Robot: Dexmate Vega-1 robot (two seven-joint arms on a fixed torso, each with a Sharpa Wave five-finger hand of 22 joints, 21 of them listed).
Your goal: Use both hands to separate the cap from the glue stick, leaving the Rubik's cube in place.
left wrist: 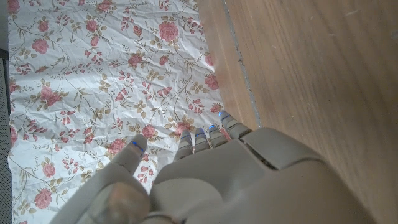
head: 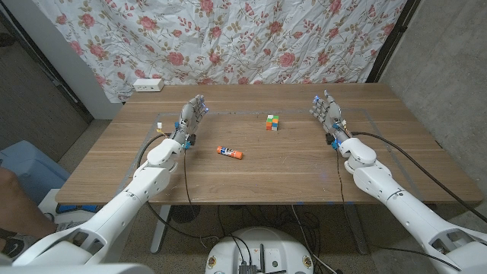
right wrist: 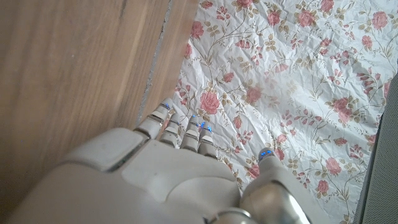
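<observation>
An orange glue stick (head: 230,154) with a white label and orange cap end lies on its side on the wooden table (head: 289,175), a little left of centre. A Rubik's cube (head: 272,122) sits further back near the middle. My left hand (head: 190,118) stands at the table's left, fingers apart and holding nothing, well to the left of the glue stick. My right hand (head: 328,113) stands at the right, fingers apart and holding nothing, right of the cube. The wrist views look over the backs of my left hand (left wrist: 217,180) and right hand (right wrist: 168,180) toward the floral cloth.
A floral cloth (head: 228,38) hangs behind the table. A white power strip (head: 148,84) lies at the back left corner. A person's arm (head: 15,202) shows at the picture's left edge, beside a blue bin (head: 30,171).
</observation>
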